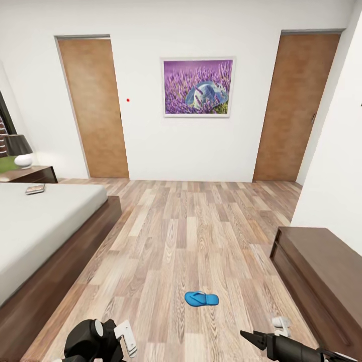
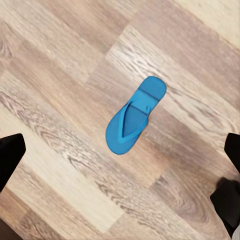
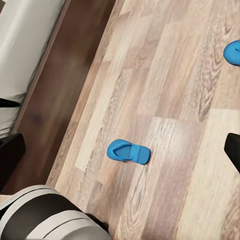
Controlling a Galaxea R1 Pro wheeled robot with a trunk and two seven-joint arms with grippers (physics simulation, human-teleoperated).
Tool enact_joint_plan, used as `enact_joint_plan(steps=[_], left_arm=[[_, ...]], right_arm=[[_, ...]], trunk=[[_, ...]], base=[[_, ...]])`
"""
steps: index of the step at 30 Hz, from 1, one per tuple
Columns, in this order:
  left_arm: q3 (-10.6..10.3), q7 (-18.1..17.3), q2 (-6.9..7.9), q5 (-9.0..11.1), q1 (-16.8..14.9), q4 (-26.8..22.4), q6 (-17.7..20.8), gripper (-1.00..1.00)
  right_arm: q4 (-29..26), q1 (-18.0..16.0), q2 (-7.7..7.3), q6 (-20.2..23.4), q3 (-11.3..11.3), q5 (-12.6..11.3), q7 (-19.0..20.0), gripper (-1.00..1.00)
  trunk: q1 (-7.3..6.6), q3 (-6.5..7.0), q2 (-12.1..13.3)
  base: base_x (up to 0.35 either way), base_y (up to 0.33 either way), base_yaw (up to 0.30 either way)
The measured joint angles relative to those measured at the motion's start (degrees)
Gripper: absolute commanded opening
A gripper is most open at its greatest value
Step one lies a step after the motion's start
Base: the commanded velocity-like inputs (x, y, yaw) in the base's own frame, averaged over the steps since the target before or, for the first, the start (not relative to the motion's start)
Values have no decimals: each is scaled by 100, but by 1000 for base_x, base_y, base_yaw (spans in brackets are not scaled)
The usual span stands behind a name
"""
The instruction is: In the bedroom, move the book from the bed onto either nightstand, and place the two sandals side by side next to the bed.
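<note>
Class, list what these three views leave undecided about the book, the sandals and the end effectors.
- Book, head view: too small to read its cover.
- Second sandal, right wrist view: cut off by the picture's edge, so its full shape is unseen; the first sandal shows whole.
- Left end effector, head view: cut off by the bottom edge; open or shut is unclear.
- Right end effector: only part of it shows.
</note>
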Motion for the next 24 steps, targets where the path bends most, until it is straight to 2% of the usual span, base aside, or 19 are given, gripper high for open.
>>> enact_joint_plan(steps=[6, 14, 24], left_arm=[[0, 0, 0, 0, 0, -2, 17, 100], [0, 11, 0, 5, 1, -13, 389, 100], [0, 13, 0, 6, 0, -29, 445, 100]], right_arm=[[-2, -1, -3, 0, -1, -2, 0, 100], [0, 2, 0, 0, -1, -1, 0, 100], [0, -2, -7, 0, -1, -2, 0, 100]], trunk=[[132, -108, -241], [308, -251, -562], [527, -431, -963]], base=[[0, 0, 0], [0, 0, 0], [0, 0, 0]])
